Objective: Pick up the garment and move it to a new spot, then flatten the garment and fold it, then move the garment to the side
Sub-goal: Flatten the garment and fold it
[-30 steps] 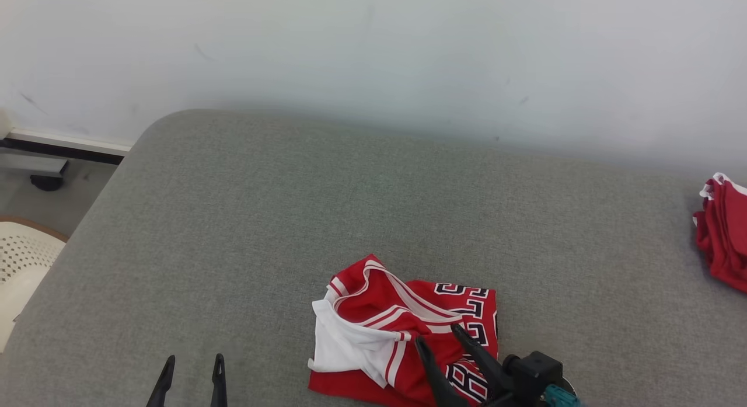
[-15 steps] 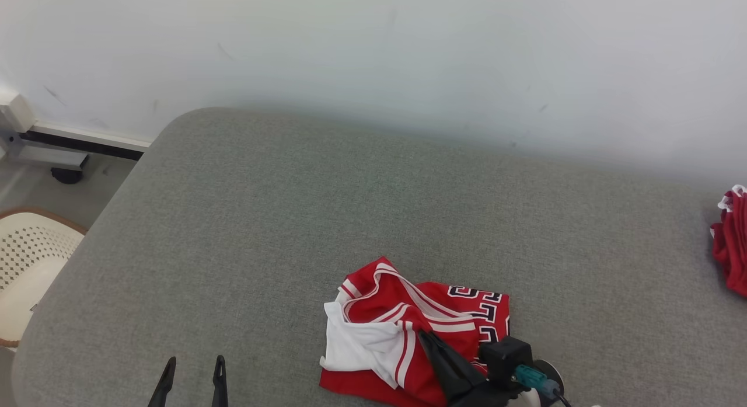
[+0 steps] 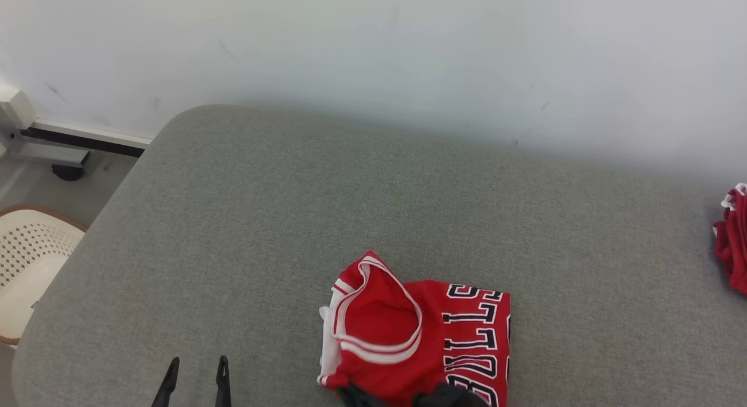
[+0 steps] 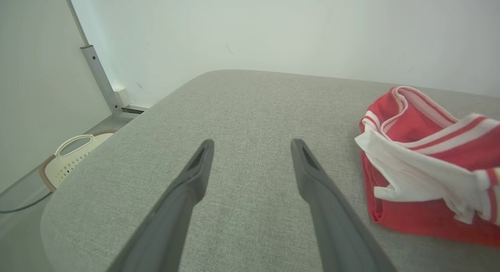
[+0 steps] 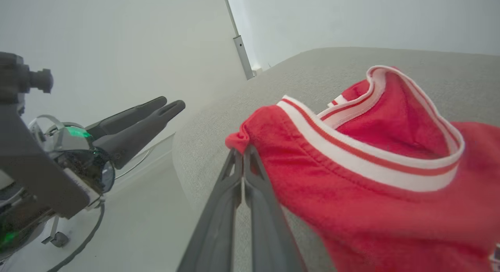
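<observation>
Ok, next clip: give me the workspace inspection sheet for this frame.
Surface: grey fabric cushion, rounded corner at left.
Job's things: red jersey, crumpled, near the front edge, lettering up.
Clutter: second red garment at the far right edge.
Grippers: left gripper open, empty, above the cushion; right gripper shut on the jersey's edge.
Cables: one dark cable by the left arm's wrist.
Surroundings: white wall, metal post, cream perforated basket on the floor at left.

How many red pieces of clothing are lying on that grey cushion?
2. A red jersey lies near the front middle; a second red bundle sits at the right edge, partly cut off, so more may be hidden.
</observation>
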Robot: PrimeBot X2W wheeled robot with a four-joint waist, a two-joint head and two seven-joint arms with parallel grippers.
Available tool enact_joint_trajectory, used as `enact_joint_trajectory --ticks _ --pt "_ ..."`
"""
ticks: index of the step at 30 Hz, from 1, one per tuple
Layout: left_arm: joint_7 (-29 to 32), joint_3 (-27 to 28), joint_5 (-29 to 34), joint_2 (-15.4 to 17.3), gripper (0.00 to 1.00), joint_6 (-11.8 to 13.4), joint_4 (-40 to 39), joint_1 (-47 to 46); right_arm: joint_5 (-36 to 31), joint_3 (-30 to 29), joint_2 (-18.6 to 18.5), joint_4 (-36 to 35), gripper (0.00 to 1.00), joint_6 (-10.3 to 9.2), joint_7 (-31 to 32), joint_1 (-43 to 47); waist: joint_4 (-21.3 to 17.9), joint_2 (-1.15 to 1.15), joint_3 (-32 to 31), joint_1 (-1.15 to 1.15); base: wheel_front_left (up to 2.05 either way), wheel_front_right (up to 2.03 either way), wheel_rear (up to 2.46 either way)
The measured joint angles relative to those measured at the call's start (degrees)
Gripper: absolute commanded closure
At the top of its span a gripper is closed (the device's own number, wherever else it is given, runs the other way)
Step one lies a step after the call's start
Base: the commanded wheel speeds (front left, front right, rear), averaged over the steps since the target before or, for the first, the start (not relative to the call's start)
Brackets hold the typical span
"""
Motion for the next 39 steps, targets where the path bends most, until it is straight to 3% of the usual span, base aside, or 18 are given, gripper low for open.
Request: enact_joint_trajectory --ticks 1,2,3,4,8,13,25,26,27,28,33,39 --pt "0.0 -0.12 -0.11 -0.01 0.0 0.01 0.04 -0.01 0.62 1.13 0.03 0.22 1.0 0.0 0.0 0.19 -0.05 0.0 0.08 0.0 0.0 0.0 0.0" --pt "0.0 -0.2 -0.15 -0.02 0.0 0.02 0.11 -0.03 1.04 1.81 0.03 0.34 0.91 0.0 0.01 0.48 -0.09 0.0 0.16 0.0 0.0 0.0 0.0" --pt "0.0 -0.21 -0.2 0.0 0.0 0.04 0.19 -0.04 1.77 2.32 0.01 0.26 0.1 0.0 0.0 0.58 -0.12 0.0 0.2 0.0 0.0 0.0 0.0" --pt "-0.01 -0.24 -0.3 0.0 0.0 0.04 0.23 -0.05 2.63 2.89 0.0 0.24 0.0 0.0 0.0 0.54 -0.13 0.0 0.22 0.0 0.0 0.0 0.0" --pt "-0.01 -0.11 -0.36 0.0 0.0 0.08 0.31 -0.08 4.41 3.25 -0.13 -1.57 0.0 0.0 -0.01 0.33 -0.21 0.0 0.16 0.0 0.0 0.0 0.0" --pt "0.0 0.48 -0.4 0.0 0.0 0.08 0.18 -0.07 5.34 -1.02 -1.57 -6.2 0.0 0.0 -0.01 0.69 -0.63 0.0 0.04 0.0 0.0 0.0 0.0" --pt "-0.01 0.99 -0.32 -0.01 0.0 0.0 -0.73 0.59 -3.59 -26.35 -1.53 -12.39 0.0 0.0 -0.01 7.95 -1.46 0.0 -0.06 0.0 0.0 0.0 0.0" --pt "-0.01 1.01 -0.32 0.0 0.0 0.0 -0.77 0.68 -4.23 -28.27 -1.26 -12.38 0.24 0.0 0.0 8.62 -1.46 0.0 -0.04 0.0 0.0 0.0 0.0" --pt "-0.01 1.01 -0.32 -0.01 0.0 0.0 -0.85 0.74 -5.11 -29.85 -1.07 -12.36 0.8 0.0 0.0 9.26 -1.46 0.0 -0.02 0.0 0.0 0.0 0.0" --pt "0.0 1.01 -0.32 0.0 0.0 0.0 -0.91 0.75 -5.77 -31.17 -0.91 -12.33 1.0 0.0 -0.01 9.95 -1.46 0.0 0.03 0.0 0.0 0.0 0.0" --pt "0.0 1.0 -0.32 0.0 0.0 0.01 -1.05 0.75 -8.28 -33.9 -0.18 -10.68 1.0 0.0 0.0 11.55 -1.51 0.0 0.31 0.0 0.0 0.0 0.0" --pt "0.0 0.97 -0.31 -0.01 0.0 0.02 -1.03 0.49 -10.07 -32.17 0.07 -7.12 1.0 0.0 0.0 11.08 -1.4 0.0 0.77 0.01 0.0 0.0 0.0"
